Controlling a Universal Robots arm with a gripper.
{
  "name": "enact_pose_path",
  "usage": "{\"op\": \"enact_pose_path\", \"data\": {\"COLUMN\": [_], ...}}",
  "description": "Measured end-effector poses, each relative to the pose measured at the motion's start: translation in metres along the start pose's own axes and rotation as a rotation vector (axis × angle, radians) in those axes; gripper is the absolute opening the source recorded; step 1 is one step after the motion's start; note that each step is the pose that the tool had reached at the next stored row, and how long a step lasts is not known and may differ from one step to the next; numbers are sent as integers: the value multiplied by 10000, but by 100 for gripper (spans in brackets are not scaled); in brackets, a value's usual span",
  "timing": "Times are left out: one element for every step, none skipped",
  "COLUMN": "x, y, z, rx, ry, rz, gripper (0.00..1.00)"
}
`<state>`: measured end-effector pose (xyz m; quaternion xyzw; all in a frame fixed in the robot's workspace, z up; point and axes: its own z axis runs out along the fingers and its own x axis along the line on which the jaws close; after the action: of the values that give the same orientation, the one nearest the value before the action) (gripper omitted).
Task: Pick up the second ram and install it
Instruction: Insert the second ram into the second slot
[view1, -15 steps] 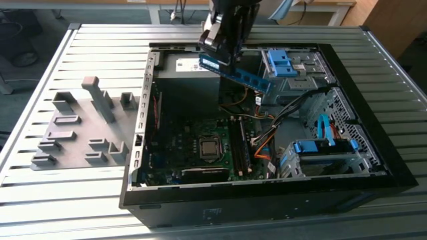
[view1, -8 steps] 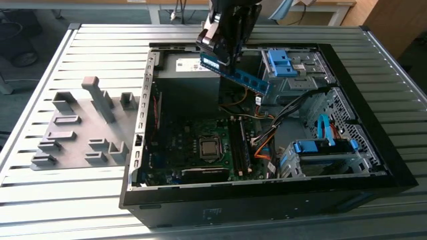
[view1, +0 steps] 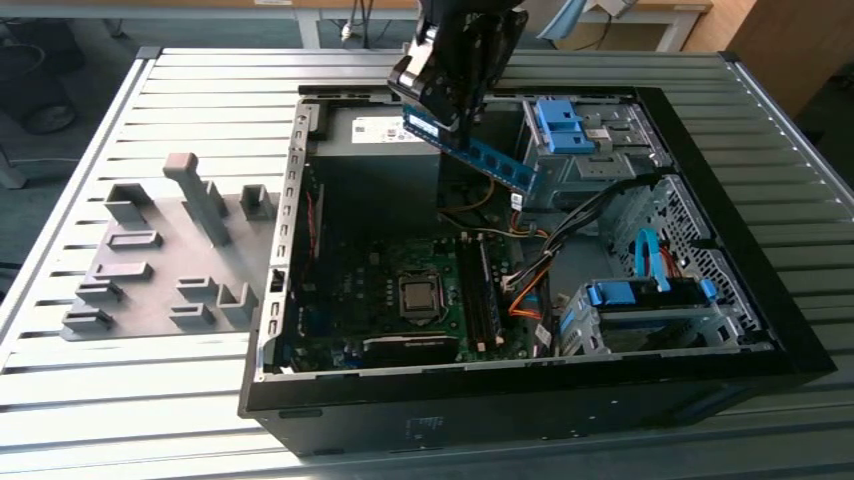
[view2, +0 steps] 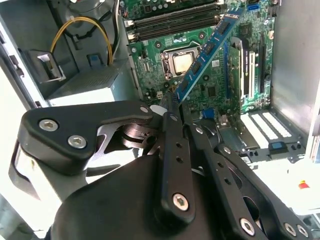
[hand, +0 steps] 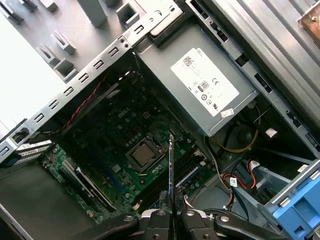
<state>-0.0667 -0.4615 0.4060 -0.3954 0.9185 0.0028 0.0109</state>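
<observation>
Exterior view: black gripper (view1: 447, 125) pinches the long flat blue-green RAM stick (view1: 491, 160), tilted, above the open black PC case (view1: 534, 420). Second wrist view: fingers (view2: 172, 125) clamp the stick's middle over the green motherboard (view2: 200, 55), prob. near its slots. First wrist view: stick (hand: 171, 170) seen edge-on above the CPU socket (hand: 145, 155).

The arm reaches down from the far side of the scene, its black gripper (view1: 447, 105) hanging above the open computer case (view1: 787, 330), fingers (view2: 172, 122) clamped near the middle of the second ram (view1: 491, 160).
</observation>
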Motion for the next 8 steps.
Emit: {"op": "enact_pose_path", "data": {"x": [0,0,0,0,0,0,0,0], "y": [0,0,0,0,0,0,0,0], "z": [0,1,1,1,2,1,1,2], "rx": [2,4,6,7,9,10,12,13], "ry": [1,1,1,1,2,3,3,3], "rz": [79,167,248,327,401,459,518,585], "gripper": [14,14,14,14,14,14,14,14]}}
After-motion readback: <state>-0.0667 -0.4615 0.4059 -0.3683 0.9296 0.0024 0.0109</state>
